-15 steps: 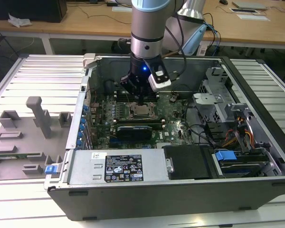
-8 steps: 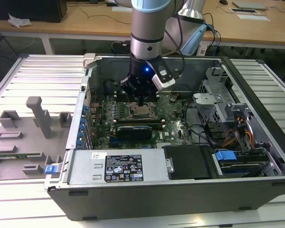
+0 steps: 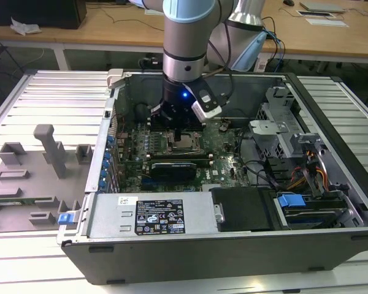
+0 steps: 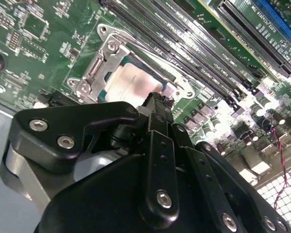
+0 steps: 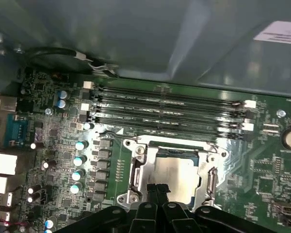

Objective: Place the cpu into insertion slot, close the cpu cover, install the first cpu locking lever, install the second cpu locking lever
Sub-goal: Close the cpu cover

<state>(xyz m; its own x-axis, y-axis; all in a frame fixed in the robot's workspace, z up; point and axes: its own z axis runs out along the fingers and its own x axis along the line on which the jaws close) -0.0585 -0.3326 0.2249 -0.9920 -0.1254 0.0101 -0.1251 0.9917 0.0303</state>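
So the grey and pale-blue robot arm [image 3: 184, 37] comes pretty much straight down into the open dark grey metal computer case [image 3: 233, 257], wrist pointing at the board. The black two-fingered tool [image 3: 181, 136] hangs right over the socket area of the green circuit board [image 3: 224, 144].

In both wrist views the fingertips [image 5: 153, 188] look clenched together with nothing between them. In the second wrist view their narrow tip sits at the edge of the small flat silvery-grey square cpu [image 4: 128, 82]. Whether it actually touches the metal is hard to call.

The cpu is lying flat inside the square insertion slot [image 5: 174, 151], metal face up. The thin silvery square cpu cover [image 5: 136, 167] lies down around it, with the chip showing through its big window. Thin wire levers run along the frame's edges, but it can't be told whether they are hooked in.

Just beside the socket run the long narrow black memory slots [image 5: 169, 111], parallel to one edge.

As for the case, it's lying open side up on the ribbed silvery metal surface [image 3: 43, 98]. Inside, along the near wall, there's a grey metal box with a black label [image 3: 153, 214] and a black block [image 3: 242, 208] next to it. Grey plastic fixture blocks [image 3: 52, 147] stand on the surface at the exterior view's left, well apart from the tool.
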